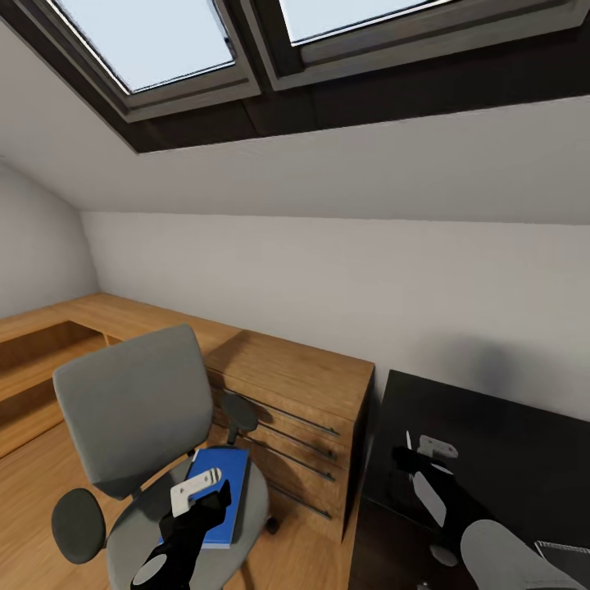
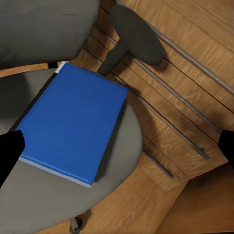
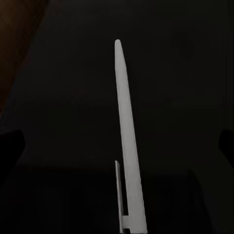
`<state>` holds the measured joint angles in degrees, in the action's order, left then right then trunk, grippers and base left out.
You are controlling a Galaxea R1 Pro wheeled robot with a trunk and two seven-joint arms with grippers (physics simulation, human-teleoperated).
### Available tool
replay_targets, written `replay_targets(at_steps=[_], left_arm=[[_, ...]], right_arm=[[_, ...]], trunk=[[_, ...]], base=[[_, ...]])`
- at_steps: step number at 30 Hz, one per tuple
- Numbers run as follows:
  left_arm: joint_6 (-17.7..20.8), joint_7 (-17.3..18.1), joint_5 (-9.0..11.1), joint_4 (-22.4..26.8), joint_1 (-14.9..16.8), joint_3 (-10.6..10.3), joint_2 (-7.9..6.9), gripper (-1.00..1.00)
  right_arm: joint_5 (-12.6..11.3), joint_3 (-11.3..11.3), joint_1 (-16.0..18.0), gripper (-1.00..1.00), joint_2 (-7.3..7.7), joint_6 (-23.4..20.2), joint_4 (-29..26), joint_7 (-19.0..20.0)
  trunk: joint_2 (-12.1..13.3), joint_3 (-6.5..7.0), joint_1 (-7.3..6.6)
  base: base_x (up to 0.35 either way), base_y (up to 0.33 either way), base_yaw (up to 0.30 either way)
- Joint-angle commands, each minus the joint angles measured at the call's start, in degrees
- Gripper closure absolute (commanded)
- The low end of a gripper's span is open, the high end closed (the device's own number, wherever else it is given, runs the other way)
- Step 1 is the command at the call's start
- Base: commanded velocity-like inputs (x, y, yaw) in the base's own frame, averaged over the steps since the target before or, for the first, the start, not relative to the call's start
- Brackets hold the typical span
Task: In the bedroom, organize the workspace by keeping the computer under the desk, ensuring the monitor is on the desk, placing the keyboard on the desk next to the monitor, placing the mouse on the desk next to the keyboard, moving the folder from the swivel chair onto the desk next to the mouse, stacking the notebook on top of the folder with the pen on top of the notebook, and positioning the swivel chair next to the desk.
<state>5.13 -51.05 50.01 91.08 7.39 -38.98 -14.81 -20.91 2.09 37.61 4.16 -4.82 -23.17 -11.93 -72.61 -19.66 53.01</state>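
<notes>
The left gripper hangs over the swivel chair with jaws wide apart, holding nothing; the blue folder lies flat on the seat below it, its long axis running from the chair back toward the seat's front edge; the right gripper is over the black desk, jaws spread, empty; the white pen lies on the desk between them, lengthwise along the fingers.

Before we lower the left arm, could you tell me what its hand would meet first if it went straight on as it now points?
Most likely the folder, lying flat on the swivel chair seat; the left hand hovers open above it, though depth is unclear.
</notes>
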Motion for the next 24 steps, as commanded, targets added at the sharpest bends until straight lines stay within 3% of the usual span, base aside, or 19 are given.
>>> replay_targets(at_steps=[1, 8, 10, 13, 18, 24], left_arm=[[0.3, -0.4, 0.1, 0.1, 0.1, -0.1, -0.05, -1.00], [0.3, -0.4, 0.1, 0.1, 0.1, -0.1, -0.05, -1.00], [0.3, -0.4, 0.1, 0.1, 0.1, -0.1, -0.05, -1.00], [0.3, -0.4, 0.0, 0.2, 0.1, -0.1, -0.05, -1.00], [0.3, -0.4, 0.0, 0.4, 0.1, -0.1, -0.11, -1.00], [0.3, -0.4, 0.1, 0.5, 0.1, 0.0, -0.13, -1.00]], right_arm=[[-0.3, 0.2, 0.0, -1.00, 0.04, -0.5, -0.9, -0.4], [-0.5, -0.1, -0.4, -1.00, 0.11, -10.7, -14.3, -0.6], [-0.6, -0.1, -1.6, -1.00, 0.03, -13.8, -20.5, -0.8], [-0.8, 0.0, -6.9, -1.00, -0.57, -16.0, -29.7, -3.0], [-0.7, 0.1, -8.2, -1.00, -1.99, -16.1, -31.8, -6.4], [-0.6, 0.2, -8.6, -1.00, -2.90, -15.9, -32.0, -7.5]], trunk=[[0.0, -0.07, 0.00], [0.0, -0.07, 0.00], [0.0, -0.07, 0.00], [0.0, -0.07, 0.00], [0.0, -0.07, 0.00], [0.0, -0.07, 0.00]], base=[[0.000, 0.000, 0.000], [0.000, 0.000, 0.000], [0.000, 0.000, 0.000], [0.000, 0.000, 0.045], [0.000, 0.000, 0.215], [0.000, 0.000, 0.266]])
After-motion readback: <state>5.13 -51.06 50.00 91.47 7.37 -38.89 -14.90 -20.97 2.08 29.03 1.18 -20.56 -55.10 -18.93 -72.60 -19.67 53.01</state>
